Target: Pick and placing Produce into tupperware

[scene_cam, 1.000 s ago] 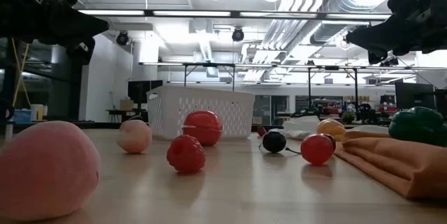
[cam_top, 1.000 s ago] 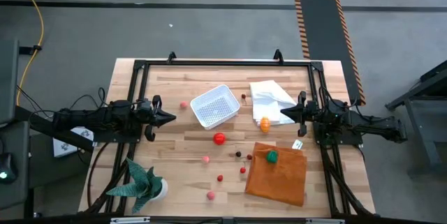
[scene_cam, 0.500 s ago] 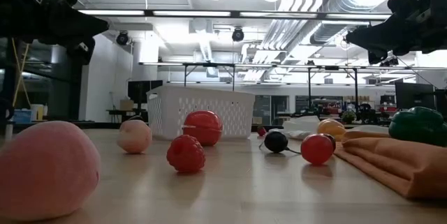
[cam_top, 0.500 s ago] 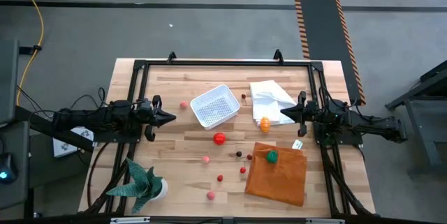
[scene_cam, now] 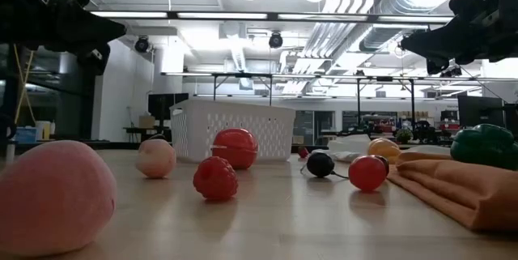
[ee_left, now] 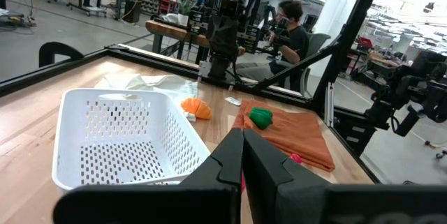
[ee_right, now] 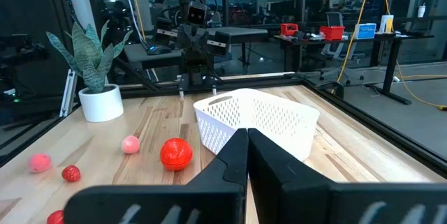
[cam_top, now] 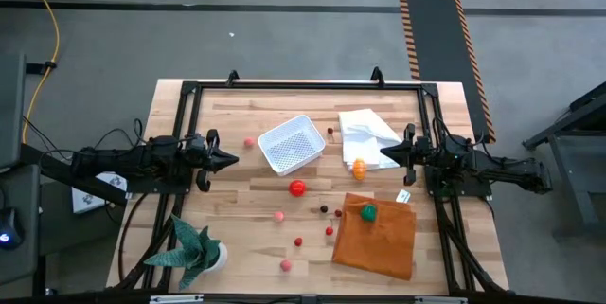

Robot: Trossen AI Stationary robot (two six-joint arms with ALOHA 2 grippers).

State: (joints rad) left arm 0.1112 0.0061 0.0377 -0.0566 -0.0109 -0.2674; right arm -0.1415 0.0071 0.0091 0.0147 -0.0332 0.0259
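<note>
- the produce lies loose on your table [cam_top: 237, 200], none of it in the tupperware [cam_top: 292, 143].
- the tupperware, a white perforated tub, sits a little skewed on the far middle of the wood, and you can see its inside holds nothing.
- a pink ball [cam_top: 249, 141] rests just beside the tub on the left arm's side, and a small dark-red ball [cam_top: 330, 132] sits near its other side, next to the white cloth [cam_top: 367, 134].
- the largest red ball [cam_top: 297, 188] lies near the tub's nearer side, toward the table's middle.
- the orange piece [cam_top: 359, 166] touches the nearer edge of the white cloth.
- the green piece [cam_top: 367, 212] sits on top of the orange cloth [cam_top: 376, 236].
- more small red, pink and dark balls are scattered between the red ball and the near edge; a pink one [cam_top: 285, 265] lies nearest that edge.
- your left gripper [cam_top: 232, 160] hangs above the table's left side, fingers pressed together, gripping nothing, well apart from the tub.
- your right gripper [cam_top: 385, 153] hangs above the white cloth's edge on the right side, fingers likewise pressed together and holding nothing.
- a potted plant [cam_top: 195, 251] stands at the near left corner.
- in the left wrist view a seated person [ee_left: 293, 37] shows beyond the table.
</note>
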